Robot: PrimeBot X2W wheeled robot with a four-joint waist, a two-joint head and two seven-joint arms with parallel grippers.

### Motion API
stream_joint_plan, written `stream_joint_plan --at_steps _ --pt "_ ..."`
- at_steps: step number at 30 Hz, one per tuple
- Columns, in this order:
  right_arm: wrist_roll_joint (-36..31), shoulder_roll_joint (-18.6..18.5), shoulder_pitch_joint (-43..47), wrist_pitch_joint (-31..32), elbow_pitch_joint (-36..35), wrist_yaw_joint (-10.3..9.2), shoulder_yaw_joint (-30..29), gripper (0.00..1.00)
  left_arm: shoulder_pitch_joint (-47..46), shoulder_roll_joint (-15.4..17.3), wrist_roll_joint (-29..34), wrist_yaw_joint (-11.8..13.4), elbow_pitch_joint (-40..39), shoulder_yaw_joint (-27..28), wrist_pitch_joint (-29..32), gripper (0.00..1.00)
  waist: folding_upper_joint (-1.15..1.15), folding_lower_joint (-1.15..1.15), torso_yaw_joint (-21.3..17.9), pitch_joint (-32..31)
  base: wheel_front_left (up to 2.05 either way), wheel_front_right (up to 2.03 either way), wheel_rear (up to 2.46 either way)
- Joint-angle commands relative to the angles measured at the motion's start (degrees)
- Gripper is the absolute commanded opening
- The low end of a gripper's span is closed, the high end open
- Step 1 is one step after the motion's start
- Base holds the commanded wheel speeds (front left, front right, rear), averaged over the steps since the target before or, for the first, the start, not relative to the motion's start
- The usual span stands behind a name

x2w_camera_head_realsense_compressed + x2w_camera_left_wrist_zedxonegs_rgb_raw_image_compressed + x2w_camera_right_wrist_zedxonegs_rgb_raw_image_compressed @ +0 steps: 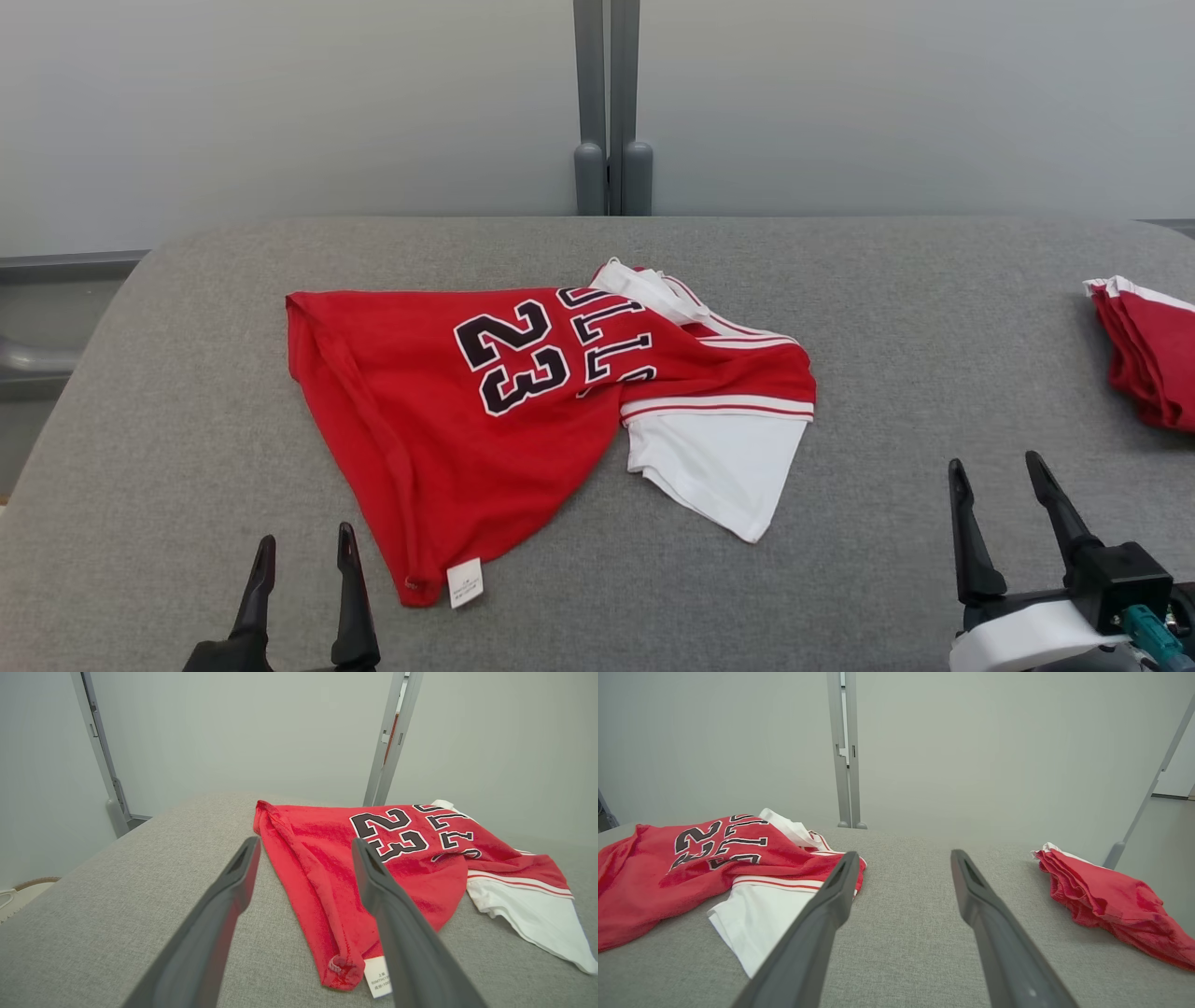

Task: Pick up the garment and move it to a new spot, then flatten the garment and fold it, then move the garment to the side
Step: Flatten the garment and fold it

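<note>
A red garment (pixel 448 411) with black "23" lettering and a white sleeve lies crumpled in the middle of the grey table (pixel 840 280). A white label hangs at its near corner. My left gripper (pixel 303 551) stands open at the lower left, just left of that near corner, holding nothing. In the left wrist view the garment (pixel 327 868) spreads ahead between and beyond the open left gripper (pixel 303 847). My right gripper (pixel 994 471) stands open at the lower right, apart from the cloth. The right wrist view has the garment (pixel 668 882) to the left of the right gripper (pixel 901 858).
A second folded red cloth (pixel 1153 350) lies at the table's right edge, seen too in the right wrist view as the folded cloth (pixel 1111 900). A grey post (pixel 611 103) stands behind the table against a pale wall. Bare grey surface lies between the two cloths.
</note>
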Motion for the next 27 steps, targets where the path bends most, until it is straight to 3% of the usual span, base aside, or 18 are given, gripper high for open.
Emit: stream_joint_plan --at_steps 1,6,10,19,27 --pt "0.3 -0.1 0.0 0.0 -0.2 -0.07 0.8 1.0 -0.6 0.1 1.3 0.0 -0.9 -0.1 0.0 1.0 0.0 0.0 -0.1 0.2 0.0 0.0 0.0" --pt "-0.3 -0.1 -2.1 0.0 -0.5 -0.07 4.9 1.0 -1.4 0.1 4.1 1.5 -3.1 -2.4 0.0 1.0 0.0 0.0 -0.1 0.9 0.0 0.0 0.0" --pt "-0.8 -2.0 -5.1 0.4 6.0 -0.09 12.2 1.0 -2.0 0.1 4.9 1.9 3.3 -6.5 0.9 1.0 0.0 0.0 -0.1 1.6 0.0 0.0 0.0" --pt "2.0 -5.9 -16.1 15.7 15.6 -0.08 23.5 1.0 -7.4 0.1 4.0 1.8 11.0 -12.8 11.6 1.0 0.0 0.0 1.0 6.0 0.0 0.0 0.0" --pt "3.5 -7.6 -20.8 22.0 19.7 -0.09 27.3 1.0 -11.1 0.1 1.6 2.1 17.6 -14.4 12.6 1.0 0.0 0.0 2.0 8.6 0.0 0.0 0.0"
